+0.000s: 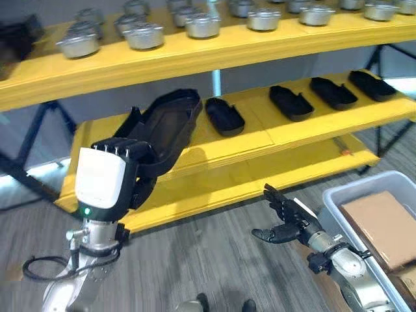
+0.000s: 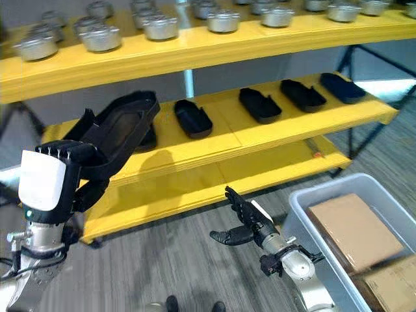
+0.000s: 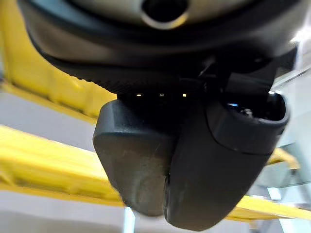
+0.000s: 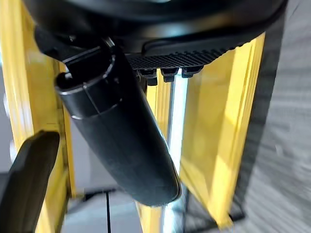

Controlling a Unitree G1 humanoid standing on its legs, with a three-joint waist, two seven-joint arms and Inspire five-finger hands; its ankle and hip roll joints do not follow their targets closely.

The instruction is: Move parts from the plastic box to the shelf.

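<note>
One black tray-shaped part (image 1: 166, 127), centre left, gripped by the left hand (image 1: 123, 169) and angled toward the middle shelf (image 1: 312, 130) for placing; right hand (image 1: 286, 221) slack-fingered, empty, beside the plastic box (image 1: 338, 201) lower right.

Matt black plastic parts (image 1: 224, 116) lie on a smooth, painted yellow shelf (image 1: 273, 133). Shiny metal pots (image 1: 201, 25) sit above. A pale grey plastic box (image 2: 312, 250) holds dull brown cardboard (image 2: 354, 231).
</note>
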